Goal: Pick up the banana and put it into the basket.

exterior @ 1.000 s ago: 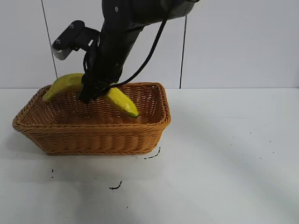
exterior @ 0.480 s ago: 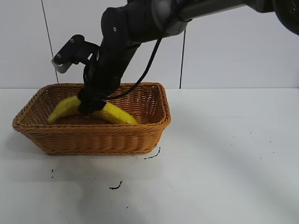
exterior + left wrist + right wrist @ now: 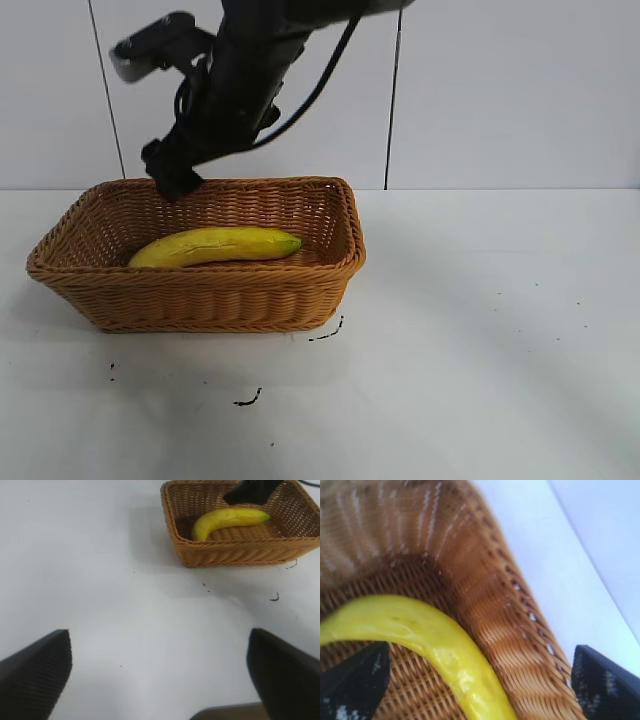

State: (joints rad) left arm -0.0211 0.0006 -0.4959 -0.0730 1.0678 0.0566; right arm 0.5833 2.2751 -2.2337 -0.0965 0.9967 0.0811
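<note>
The yellow banana (image 3: pixel 215 245) lies flat on the bottom of the wicker basket (image 3: pixel 200 285), its greenish tip toward the basket's right end. My right gripper (image 3: pixel 172 176) hangs open and empty just above the basket's back rim, above the banana's left end and apart from it. In the right wrist view the banana (image 3: pixel 420 635) lies below my open right gripper (image 3: pixel 480 685), against the basket wall (image 3: pixel 485 580). My left gripper (image 3: pixel 160 675) is open over bare table, far from the basket (image 3: pixel 235 555) and the banana (image 3: pixel 227 520).
The basket stands at the left of a white table (image 3: pixel 480 330). Small black marks (image 3: pixel 325 333) lie on the table in front of it. A white wall rises close behind.
The right gripper lowered the banana into the basket, let go of it and rose to the back rim. The banana now lies flat on the basket bottom.
</note>
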